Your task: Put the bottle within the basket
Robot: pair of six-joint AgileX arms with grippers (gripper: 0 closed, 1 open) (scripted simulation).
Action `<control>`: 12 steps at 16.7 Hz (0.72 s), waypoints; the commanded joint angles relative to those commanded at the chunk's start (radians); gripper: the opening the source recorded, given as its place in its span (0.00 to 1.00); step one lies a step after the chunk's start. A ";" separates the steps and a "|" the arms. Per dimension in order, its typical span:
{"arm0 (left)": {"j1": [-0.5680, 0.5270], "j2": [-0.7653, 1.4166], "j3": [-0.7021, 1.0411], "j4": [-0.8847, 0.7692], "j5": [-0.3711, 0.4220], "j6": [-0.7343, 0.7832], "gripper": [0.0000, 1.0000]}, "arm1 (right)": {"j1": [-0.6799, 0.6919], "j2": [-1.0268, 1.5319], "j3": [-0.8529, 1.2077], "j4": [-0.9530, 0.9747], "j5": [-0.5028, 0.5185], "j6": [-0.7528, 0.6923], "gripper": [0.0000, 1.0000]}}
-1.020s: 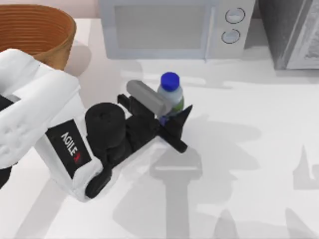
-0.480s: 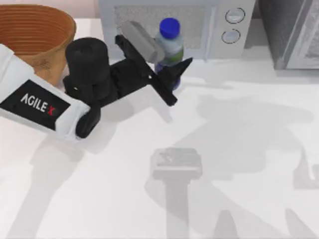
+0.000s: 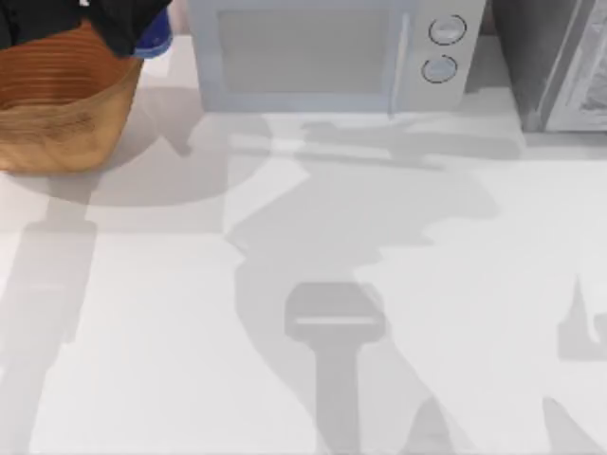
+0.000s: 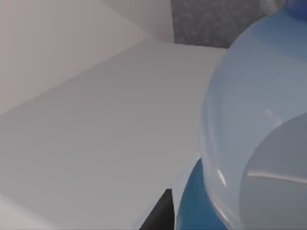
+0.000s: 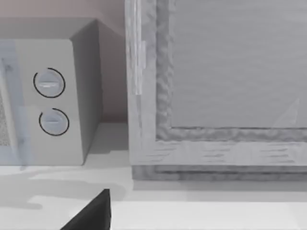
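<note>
In the left wrist view the bottle point(image 4: 254, 124) is sitting very close before the camera, and a dark finger point(image 4: 158, 213) of the left gripper is pressing beside its blue lower part, so the claw is closed on it. In the top view's upper left corner, the left gripper point(image 3: 90, 19) is hanging above the basket point(image 3: 62, 104), with the blue of the bottle point(image 3: 156, 40) just over the basket's right rim. A microwave point(image 3: 327, 52) is standing further behind. For the right gripper, I cannot tell its state.
</note>
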 joint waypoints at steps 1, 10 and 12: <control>0.063 -0.006 0.039 -0.069 0.043 0.006 0.00 | 0.000 0.000 0.000 0.000 0.000 0.000 1.00; 0.403 -0.022 0.243 -0.367 0.231 0.010 0.00 | 0.000 0.000 0.000 0.000 0.000 0.000 1.00; 0.403 -0.022 0.243 -0.367 0.231 0.010 0.00 | 0.000 0.000 0.000 0.000 0.000 0.000 1.00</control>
